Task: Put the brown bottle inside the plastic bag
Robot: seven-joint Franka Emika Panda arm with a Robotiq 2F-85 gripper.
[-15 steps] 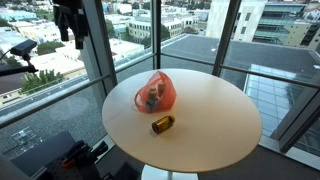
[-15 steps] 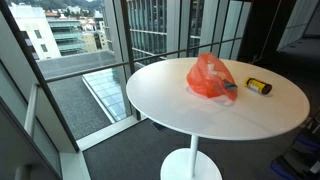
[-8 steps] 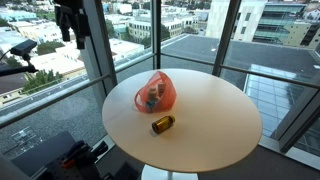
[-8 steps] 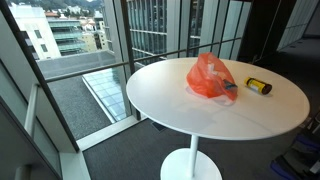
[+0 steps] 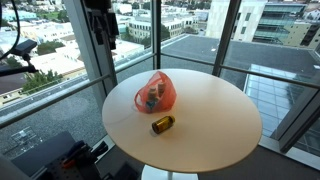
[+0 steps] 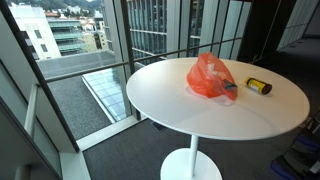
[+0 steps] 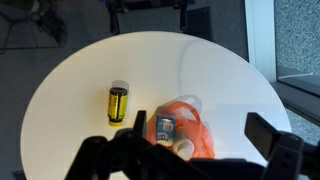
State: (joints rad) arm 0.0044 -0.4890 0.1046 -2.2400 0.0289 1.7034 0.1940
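The brown bottle lies on its side on the round white table, just in front of the orange plastic bag. The bag holds a small blue-labelled container and a white one. Both show in another exterior view, bottle and bag, and in the wrist view, bottle and bag. My gripper hangs high above the table's far left edge. In the wrist view its jaws are spread wide and empty, framing the bag from far above.
The table stands on a single pedestal beside floor-to-ceiling windows. Dark robot base equipment sits on the floor by the table. A camera on a stand is at the left.
My gripper has moved sideways toward the table, from the far left of the exterior view to nearer the bag. The bottle and bag have not moved.
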